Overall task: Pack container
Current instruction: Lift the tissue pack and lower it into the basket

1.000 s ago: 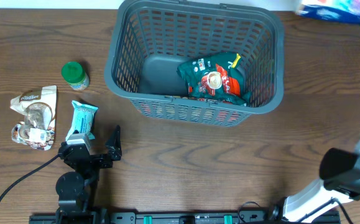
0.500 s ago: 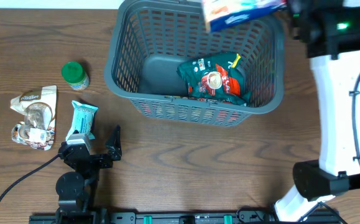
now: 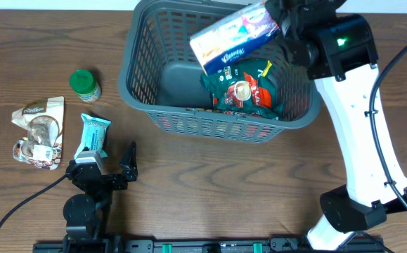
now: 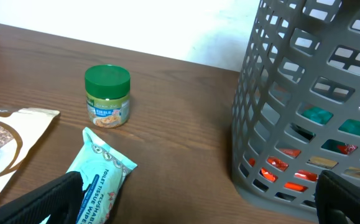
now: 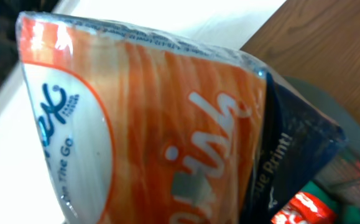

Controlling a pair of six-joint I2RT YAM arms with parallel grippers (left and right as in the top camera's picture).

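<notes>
Pinching a tissue pack (image 3: 235,36) with the right gripper (image 3: 282,20), tilted above the basket (image 3: 217,114) at the far middle of the table (image 3: 259,183), with a snack bag (image 3: 244,90) lying inside. Resting with the left gripper (image 4: 198,196) spread wide, facing a jar (image 4: 107,96) and a teal packet (image 4: 99,180) in the left wrist view. Filling the right wrist view mostly with the pack.

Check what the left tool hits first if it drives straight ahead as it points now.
Likely the teal wipes packet, lying just ahead of its left finger. The centre line between the open fingers runs over bare table, left of the container. Depth is hard to judge.
</notes>
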